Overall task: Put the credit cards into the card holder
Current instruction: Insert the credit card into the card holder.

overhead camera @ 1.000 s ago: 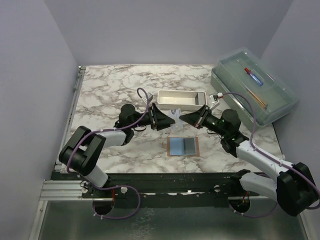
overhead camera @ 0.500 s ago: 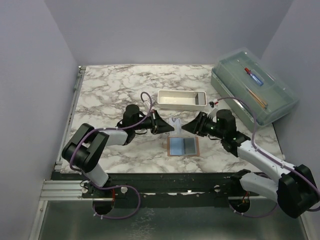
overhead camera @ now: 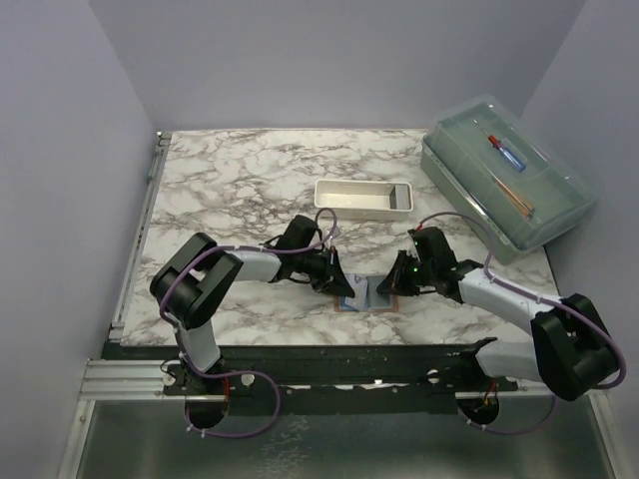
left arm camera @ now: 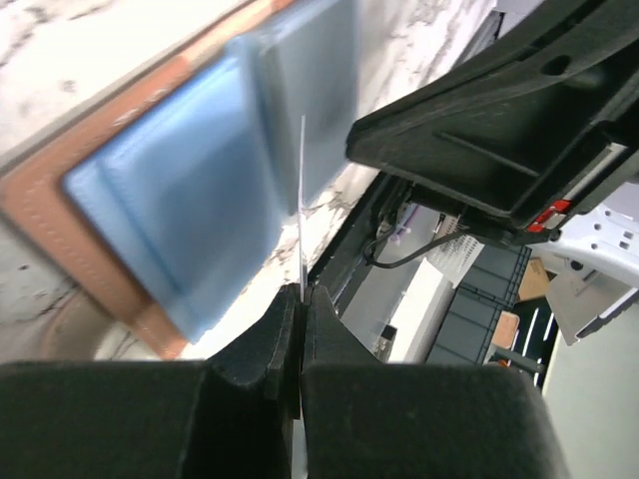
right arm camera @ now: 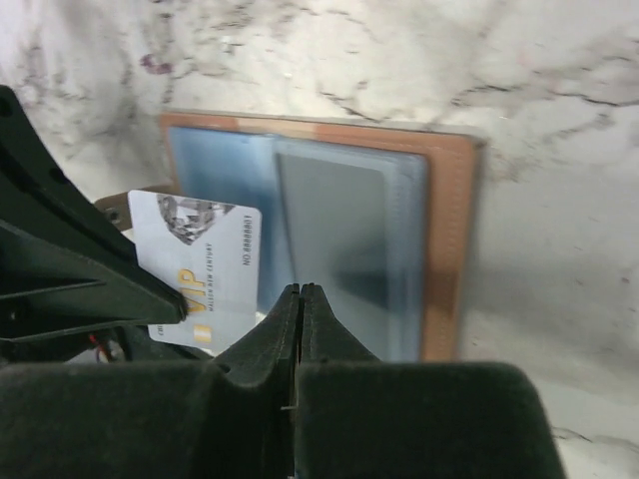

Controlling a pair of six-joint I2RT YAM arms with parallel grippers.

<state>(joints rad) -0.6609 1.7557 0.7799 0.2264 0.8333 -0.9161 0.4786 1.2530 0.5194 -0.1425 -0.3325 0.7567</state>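
Observation:
The card holder (overhead camera: 365, 297) lies open near the table's front edge, tan border up and blue-grey panels showing (right arm camera: 339, 239) (left arm camera: 180, 210). My left gripper (overhead camera: 347, 288) (left arm camera: 301, 291) is shut on a whitish credit card, seen edge-on in the left wrist view (left arm camera: 302, 200) and face-on with "VIP" print in the right wrist view (right arm camera: 205, 264). The card stands upright over the holder's left panel. My right gripper (overhead camera: 384, 290) (right arm camera: 301, 289) is shut just above the holder's middle, right of the card; nothing shows between its tips. No other card is in view.
A white rectangular tray (overhead camera: 401, 198) stands behind the holder. A large clear lidded box (overhead camera: 469, 150) sits at the back right. The table's front edge and black rail lie just below the holder. The two grippers are close together.
Both grippers have come from beside the white tray toward the front and down to the open card holder. The left one carried the card along.

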